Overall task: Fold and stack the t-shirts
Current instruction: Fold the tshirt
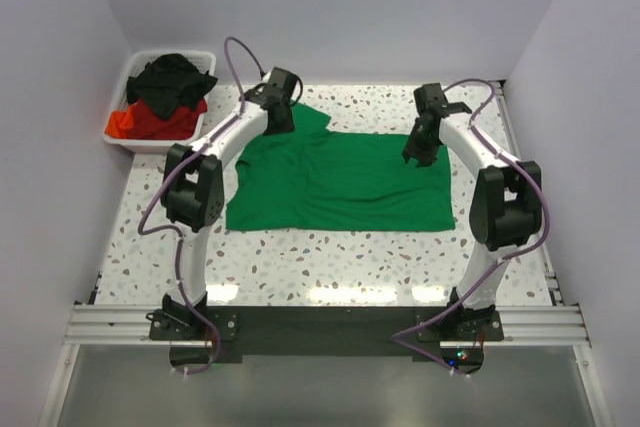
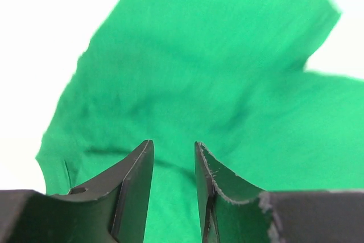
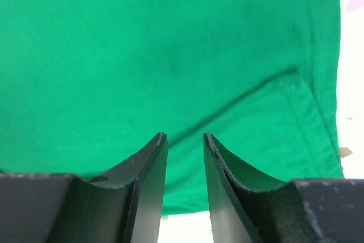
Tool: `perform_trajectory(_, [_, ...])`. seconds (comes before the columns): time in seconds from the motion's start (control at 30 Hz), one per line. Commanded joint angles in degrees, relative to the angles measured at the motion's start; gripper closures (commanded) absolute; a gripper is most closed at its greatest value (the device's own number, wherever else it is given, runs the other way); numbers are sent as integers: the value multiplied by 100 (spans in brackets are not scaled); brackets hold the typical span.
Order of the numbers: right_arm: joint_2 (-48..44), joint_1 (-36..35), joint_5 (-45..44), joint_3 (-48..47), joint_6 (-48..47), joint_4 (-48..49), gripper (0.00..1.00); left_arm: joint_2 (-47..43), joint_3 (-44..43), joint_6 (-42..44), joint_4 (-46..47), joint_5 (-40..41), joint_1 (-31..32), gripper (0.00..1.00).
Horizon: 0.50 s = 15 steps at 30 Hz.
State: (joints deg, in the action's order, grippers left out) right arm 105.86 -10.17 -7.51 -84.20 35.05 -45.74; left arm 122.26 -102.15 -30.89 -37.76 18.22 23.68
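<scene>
The left hand has its two fingers a little apart, with a narrow gap between them and nothing in the gap. Below it I see only the green t-shirt, at the place where a sleeve goes out from the body. The right hand is in the same state: slightly open, holding nothing. It is over smooth green cloth where one crease runs across, close to the hem. The fingertips do not touch the cloth for either hand.

From above, the left hand is at the far left part of the shirt and the right hand is at its right part. The green t-shirt lies folded in half in the middle of the worktop, nearer to the far edge. A black t-shirt and a red t-shirt wait in the white bin at the far left corner.

I think the shirt is already folded in half lengthwise. To do the next fold well, each hand should open wider, take both layers near the edge, and both should lift together. Then the cloth stays tight between them and the crease does not go into the fold.
</scene>
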Motion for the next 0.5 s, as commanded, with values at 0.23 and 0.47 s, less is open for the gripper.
perform_trajectory(0.23, [1278,15,-664,-2231,-200,-489,56,1546,-3003,162,-410,-731,-680,50])
perform_trajectory(0.47, [1885,59,-638,-2768,-271,73,56,1696,-2311,443,1040,-1057,-813,36])
